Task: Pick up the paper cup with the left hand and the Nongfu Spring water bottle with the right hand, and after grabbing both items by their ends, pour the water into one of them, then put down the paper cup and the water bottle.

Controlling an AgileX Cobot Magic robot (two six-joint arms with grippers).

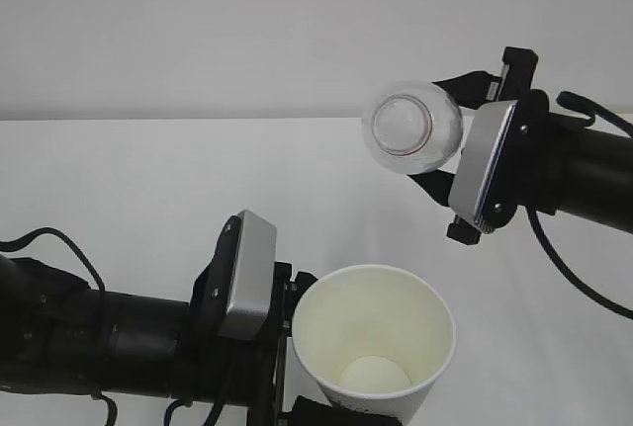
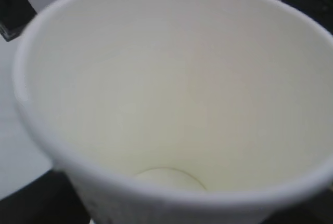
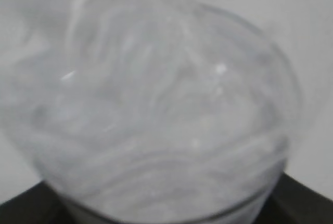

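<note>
From the exterior view I see both arms raised over the white tabletop (image 1: pixel 148 179): my left hand (image 1: pixel 287 347) clamps the paper cup (image 1: pixel 374 342) near the front edge, my right hand (image 1: pixel 450 164) clamps the Nongfu Spring water bottle (image 1: pixel 410 127), lying level towards the camera. Wrist views only fill with cup interior and blurred ribbed plastic. I can read no lettering.
</note>
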